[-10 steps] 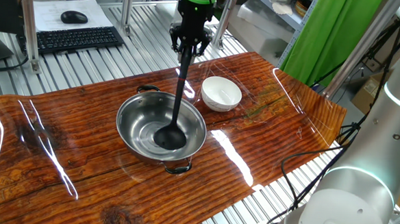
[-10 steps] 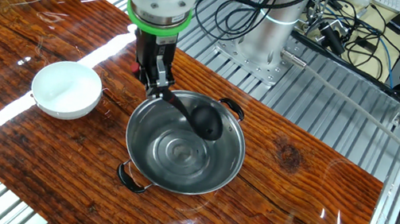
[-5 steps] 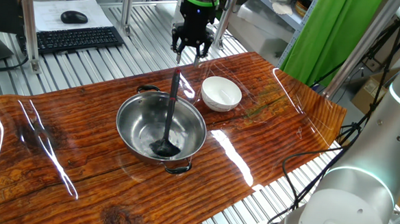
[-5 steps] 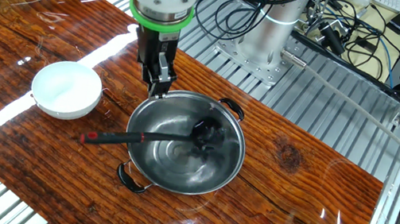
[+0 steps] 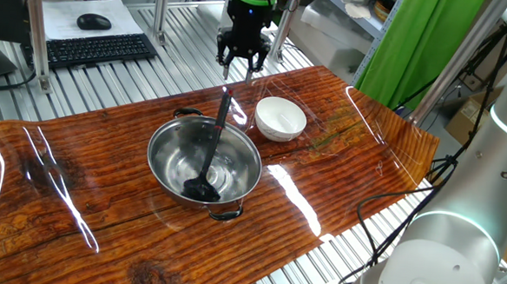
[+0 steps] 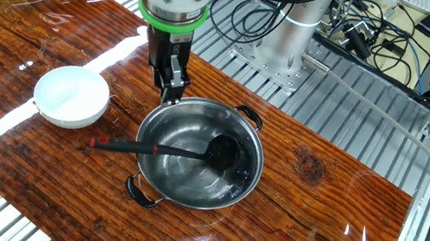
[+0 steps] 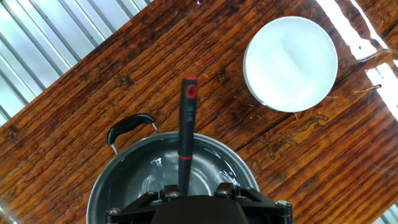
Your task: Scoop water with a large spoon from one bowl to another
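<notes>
The large spoon is a black ladle lying loose in the steel bowl. Its cup sits in the rippling water, and its handle leans out over the rim towards the white bowl. My gripper hangs open above the bowl's far rim, apart from the ladle, with nothing between its fingers. In the hand view the red-marked handle end points up past the bowl's loop handle, and the white bowl lies at the upper right.
A keyboard and mouse sit on the slatted metal bench behind the glossy wooden board. Cables and the arm's base plate lie behind the board in the other fixed view.
My gripper has opened and let go of the ladle, which tipped from upright to lying in the steel bowl with its handle on the rim. The gripper has stayed at the same height.
</notes>
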Motion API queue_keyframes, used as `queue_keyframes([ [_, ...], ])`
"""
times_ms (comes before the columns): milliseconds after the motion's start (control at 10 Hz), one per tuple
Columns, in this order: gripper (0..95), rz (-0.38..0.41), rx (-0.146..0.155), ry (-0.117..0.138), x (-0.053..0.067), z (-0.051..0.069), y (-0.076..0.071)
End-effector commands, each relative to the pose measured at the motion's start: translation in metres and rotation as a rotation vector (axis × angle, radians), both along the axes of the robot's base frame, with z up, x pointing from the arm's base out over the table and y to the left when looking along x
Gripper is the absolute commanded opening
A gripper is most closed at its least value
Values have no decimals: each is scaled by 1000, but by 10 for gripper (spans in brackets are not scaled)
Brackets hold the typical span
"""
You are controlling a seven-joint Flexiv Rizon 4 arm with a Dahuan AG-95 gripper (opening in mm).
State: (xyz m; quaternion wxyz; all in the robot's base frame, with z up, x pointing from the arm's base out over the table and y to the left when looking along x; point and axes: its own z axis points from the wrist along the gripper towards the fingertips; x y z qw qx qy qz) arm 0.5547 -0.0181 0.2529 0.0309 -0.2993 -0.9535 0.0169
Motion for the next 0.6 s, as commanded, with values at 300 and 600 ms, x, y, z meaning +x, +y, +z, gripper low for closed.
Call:
queue_keyframes([
  [300,0,58,3,2,-1,4,-3],
  [600,0,77,14,-1,-12,1,-11],
])
